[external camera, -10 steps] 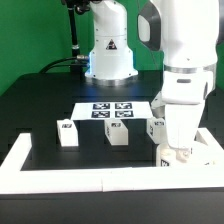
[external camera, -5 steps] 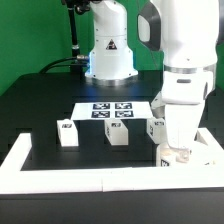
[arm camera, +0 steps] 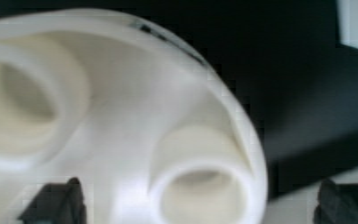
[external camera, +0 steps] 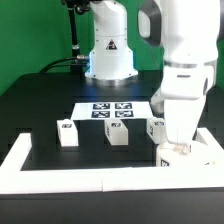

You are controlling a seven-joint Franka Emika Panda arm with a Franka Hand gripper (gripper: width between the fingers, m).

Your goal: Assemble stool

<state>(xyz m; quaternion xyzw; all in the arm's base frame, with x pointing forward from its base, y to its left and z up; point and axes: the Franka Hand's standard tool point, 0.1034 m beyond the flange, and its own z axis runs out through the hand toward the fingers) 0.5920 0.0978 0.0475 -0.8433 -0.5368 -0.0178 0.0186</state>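
The stool's white round seat fills the wrist view, with two round holes in its face. My gripper is open, and one dark fingertip shows on each side of the seat's rim. In the exterior view the gripper hangs low at the exterior view's right, over the seat beside the border wall. Three white leg blocks with tags stand on the black table: one toward the left, one in the middle, one just beside the gripper.
The marker board lies flat behind the leg blocks. The long white border wall runs along the front and up both sides. The arm's white base stands at the back, before a green backdrop.
The arm has shifted only very slightly at the exterior view's right. The seat and the leg blocks stay where they were.
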